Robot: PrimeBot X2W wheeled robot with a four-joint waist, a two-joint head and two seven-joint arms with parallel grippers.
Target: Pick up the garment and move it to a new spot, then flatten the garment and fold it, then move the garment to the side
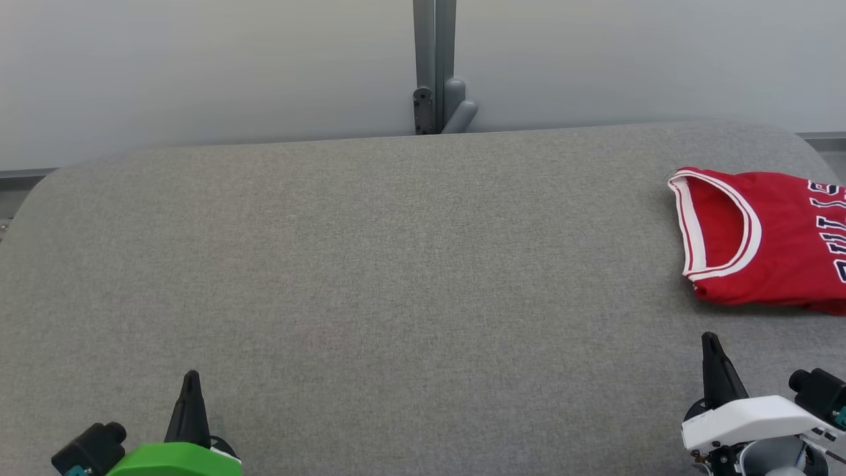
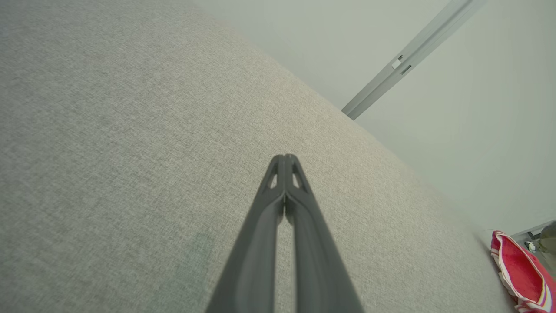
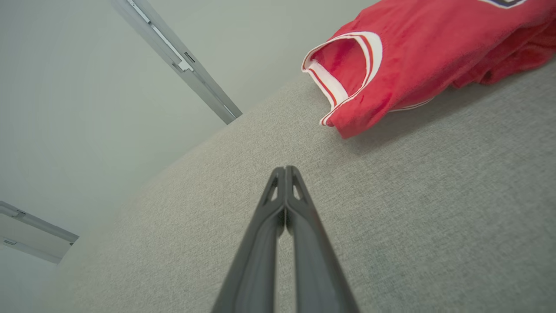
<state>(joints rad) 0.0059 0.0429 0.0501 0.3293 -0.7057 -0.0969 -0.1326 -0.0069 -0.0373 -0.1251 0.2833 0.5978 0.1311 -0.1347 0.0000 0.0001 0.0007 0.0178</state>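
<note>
Resting our left claw [image 1: 191, 378] and right claw [image 1: 710, 340] closed and empty, we judge the task nearly finished, since the red jersey [image 1: 760, 238] lies folded at the right edge of the worktop [image 1: 396, 264].

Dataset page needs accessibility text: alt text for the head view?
A red jersey with white trim lies at the right edge of a grey fabric table, partly cut off by the frame. The left end effector at lower left and the right end effector at lower right point up, fingers shut, both clear of the jersey.
</note>
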